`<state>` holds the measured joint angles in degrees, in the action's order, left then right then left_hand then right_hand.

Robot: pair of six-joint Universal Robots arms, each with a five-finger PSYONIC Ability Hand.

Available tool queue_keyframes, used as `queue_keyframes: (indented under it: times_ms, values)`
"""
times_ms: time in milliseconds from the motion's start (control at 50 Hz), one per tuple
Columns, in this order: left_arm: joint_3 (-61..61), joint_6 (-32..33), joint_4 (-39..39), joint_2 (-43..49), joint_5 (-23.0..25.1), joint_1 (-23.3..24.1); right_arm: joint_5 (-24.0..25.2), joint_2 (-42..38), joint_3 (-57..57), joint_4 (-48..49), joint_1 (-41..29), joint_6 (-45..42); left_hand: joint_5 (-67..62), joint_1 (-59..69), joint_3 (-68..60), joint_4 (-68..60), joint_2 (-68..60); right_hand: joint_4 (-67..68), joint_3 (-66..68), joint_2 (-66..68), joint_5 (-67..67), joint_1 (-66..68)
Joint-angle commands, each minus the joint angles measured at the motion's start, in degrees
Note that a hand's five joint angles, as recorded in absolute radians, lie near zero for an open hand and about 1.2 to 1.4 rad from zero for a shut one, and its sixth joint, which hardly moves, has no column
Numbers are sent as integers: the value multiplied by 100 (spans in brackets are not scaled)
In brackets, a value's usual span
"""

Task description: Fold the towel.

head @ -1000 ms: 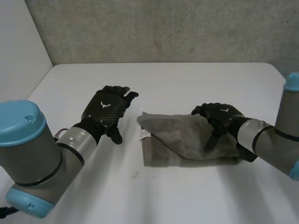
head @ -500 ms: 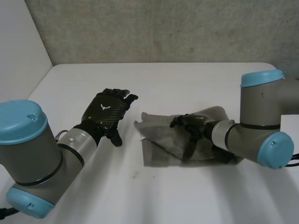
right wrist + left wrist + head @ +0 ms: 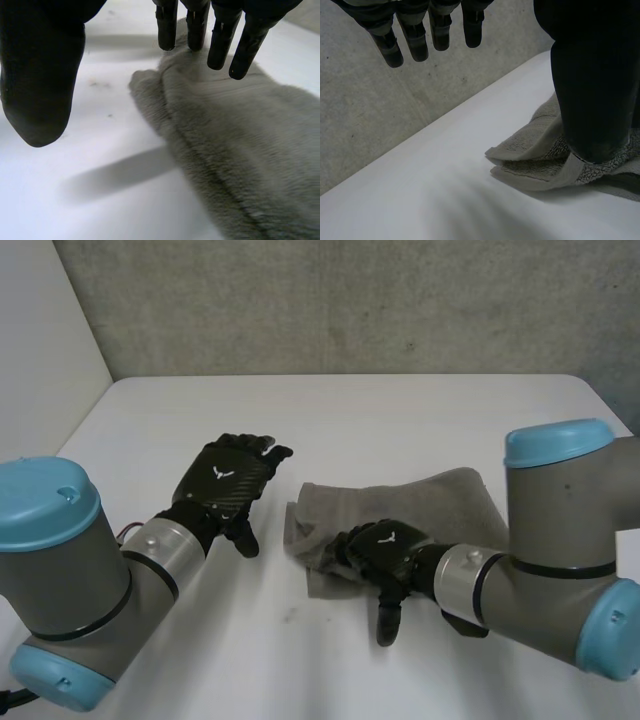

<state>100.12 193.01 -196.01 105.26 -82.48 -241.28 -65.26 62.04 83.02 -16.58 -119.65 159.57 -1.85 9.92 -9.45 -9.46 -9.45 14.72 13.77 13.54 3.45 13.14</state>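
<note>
A grey towel point(image 3: 430, 502) lies folded and rumpled on the white table point(image 3: 380, 415), right of centre. My right hand point(image 3: 383, 548) is over the towel's near left part, open, with straight fingers pointing at the left end and the thumb toward the table's front. In the right wrist view its fingers point(image 3: 220, 35) hang just above the towel point(image 3: 240, 150) at its edge, holding nothing. My left hand point(image 3: 228, 480) hovers open a short way left of the towel. In the left wrist view its fingers point(image 3: 415, 35) are spread above the table, with the towel's layered corner point(image 3: 530, 155) beside the thumb.
A grey wall point(image 3: 350, 300) runs behind the table's far edge. Bare table lies in front of the towel and between the two hands. My right arm point(image 3: 560, 540) reaches across the towel's right side.
My right hand has swept from the towel's right end across to its near left part, and the elbow has swung in. The towel's upper layer has shifted. The left hand has barely moved.
</note>
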Motion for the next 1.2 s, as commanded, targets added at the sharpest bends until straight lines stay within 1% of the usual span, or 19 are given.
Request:
queue_keyframes:
  times_ms: [20,220,320,360,500,540,580,600,640,760,860,900,920,960,1020,1060,1080,1120,1200]
  values:
    - [-1,0,-8,4,-5,2,74,492,284,426,774,266,185,8,-55,-54,-55,-472,-377,-354,-345,-314]
    - [7,9,1,4,-5,11,118,775,786,603,1858,364,185,8,-55,-54,-55,-397,-302,-278,-269,-238]
    - [-1,0,1,-14,-5,20,145,792,1313,1148,2306,-32,185,8,-55,-54,-55,276,371,394,404,435]
    - [-10,0,1,-23,-5,20,145,792,1655,1480,2534,-416,185,8,-55,-54,-55,862,956,980,989,1020]
    - [-1,0,1,-14,-5,28,119,687,2069,1912,2623,-892,185,8,-55,-54,-55,1889,1984,2007,2017,2048]
    - [-1,0,1,-14,-5,28,92,634,2113,2018,2631,-954,185,8,-55,-54,-55,2278,2373,2396,2405,2436]
    - [7,0,1,-14,-5,28,57,572,2157,2263,2631,-1059,185,8,-55,-54,-55,4001,4095,4119,4128,4159]
    - [8,0,1,-5,-5,37,57,572,2157,2264,2631,-1060,185,8,-55,-54,-55,4010,4105,4129,4138,4169]
    - [8,0,1,-5,-5,37,-22,616,2157,2553,2666,-1077,185,8,-55,-54,-55,6218,6313,6336,6345,6376]
    - [16,0,1,-14,-5,28,-303,854,2122,2994,2640,-1130,185,8,-55,-54,-55,6528,6623,6646,6655,6686]
    - [-10,0,1,-32,-14,28,-391,1179,1999,3143,2315,-1517,185,8,-55,-54,-55,6528,6623,6646,6655,6686]
    - [-19,0,10,-49,-14,20,-444,1162,1702,3134,1467,-1875,185,8,-55,-54,-55,6528,6623,6646,6655,6686]
    - [-19,0,10,-58,-14,20,-444,1161,1700,3134,1462,-1877,185,8,-55,-54,-55,6528,6623,6646,6655,6686]
    - [-27,-9,10,-67,-14,2,-645,934,1385,3117,597,-2201,185,8,-55,-54,-55,6528,6623,6646,6655,6686]
    - [-28,-9,10,-76,-23,-15,-787,775,1226,3143,197,-2396,185,8,-55,-54,-55,6528,6623,6646,6655,6686]
    - [-28,-9,10,-84,-23,-24,-953,416,954,3091,-547,-2886,185,8,-55,-54,-55,6528,6623,6646,6655,6686]
    - [-36,0,10,-93,-23,-33,-954,414,953,3090,-550,-2888,185,8,-55,-54,-55,6528,6623,6646,6655,6686]
    - [-36,0,18,-102,-23,-42,-972,12,839,3064,-1049,-3229,185,8,-55,-54,-55,6528,6623,6646,6655,6686]
    - [-28,0,45,-190,-23,-112,-963,-368,821,3046,-1350,-3442,185,8,-55,-54,-55,6528,6623,6646,6655,6686]
